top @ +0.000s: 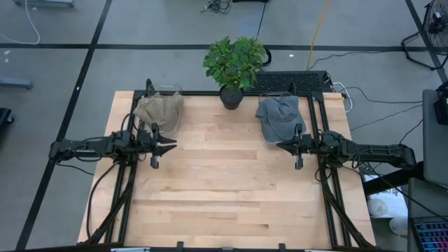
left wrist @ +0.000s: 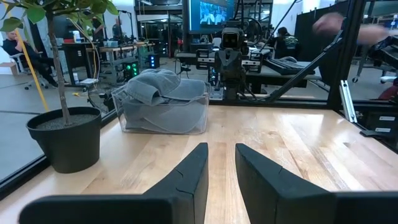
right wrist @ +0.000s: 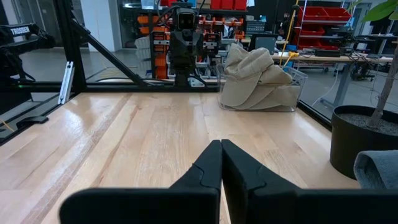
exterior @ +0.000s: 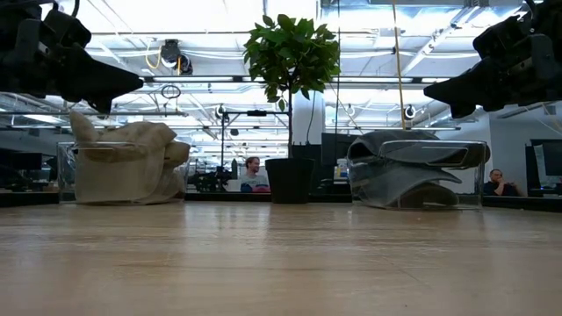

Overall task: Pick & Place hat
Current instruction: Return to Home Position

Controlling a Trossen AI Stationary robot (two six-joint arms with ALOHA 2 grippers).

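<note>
My left gripper (top: 170, 145), released and empty, sits just below the brown caps (top: 158, 110) at upper left — my right gripper (top: 281, 145) is clenched on nothing.

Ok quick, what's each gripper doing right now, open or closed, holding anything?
Left gripper: jaws open, empty, raised beside the brown-cap bin.
Right gripper: jaws closed, empty, raised beside the grey-cap bin.
</note>
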